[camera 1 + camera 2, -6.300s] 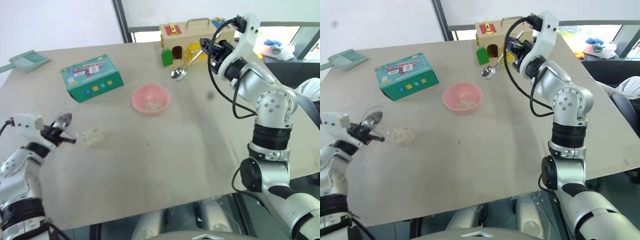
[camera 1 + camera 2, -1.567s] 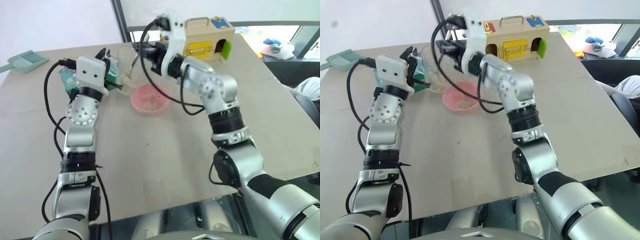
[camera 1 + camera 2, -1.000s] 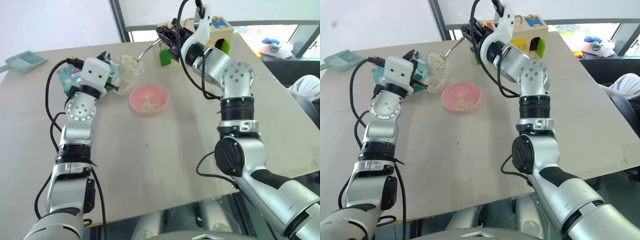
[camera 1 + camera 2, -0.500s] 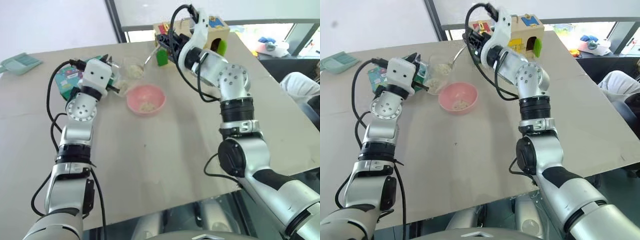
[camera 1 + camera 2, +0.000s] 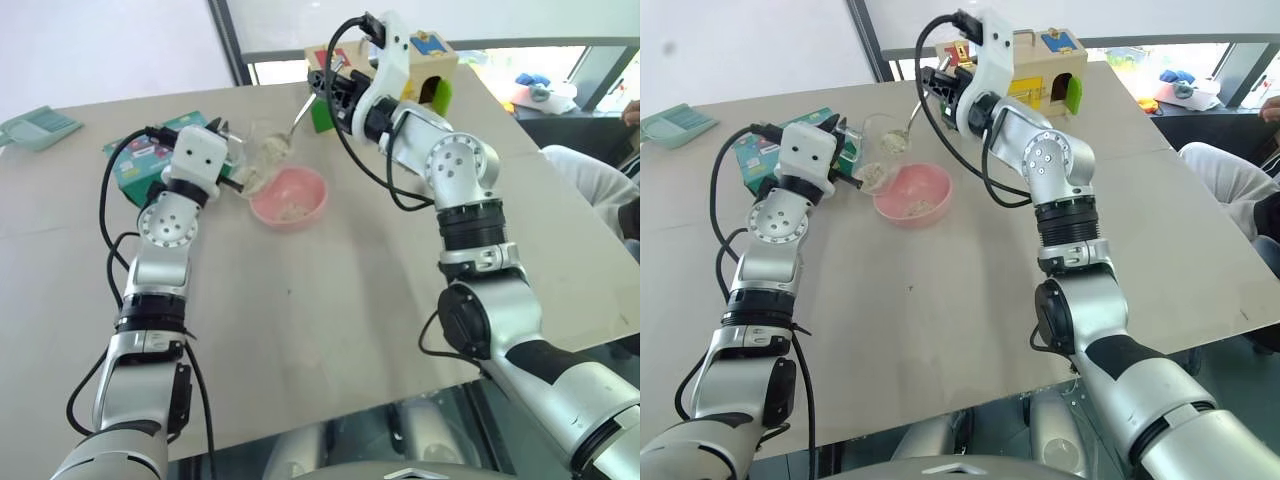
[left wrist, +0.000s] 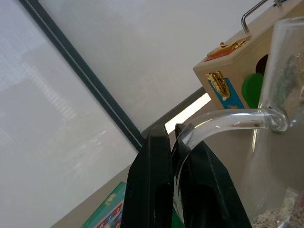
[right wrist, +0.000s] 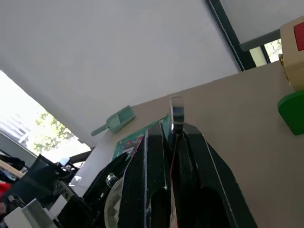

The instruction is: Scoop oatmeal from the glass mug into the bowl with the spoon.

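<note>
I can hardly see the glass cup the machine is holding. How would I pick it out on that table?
Start at the big beige table and find the pink bowl near its far side. Just left of the bowl, the left claw holds up the glass mug by its handle. Unlike the solid pink bowl and the green box behind it, it is see-through, showing pale oatmeal inside.

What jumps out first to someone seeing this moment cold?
Both arms meet at the table's far side: the left hand holds the glass mug by its handle, tilted beside the pink bowl. The right hand holds the spoon, dipped into the mug. Behind stands a wooden box.
</note>
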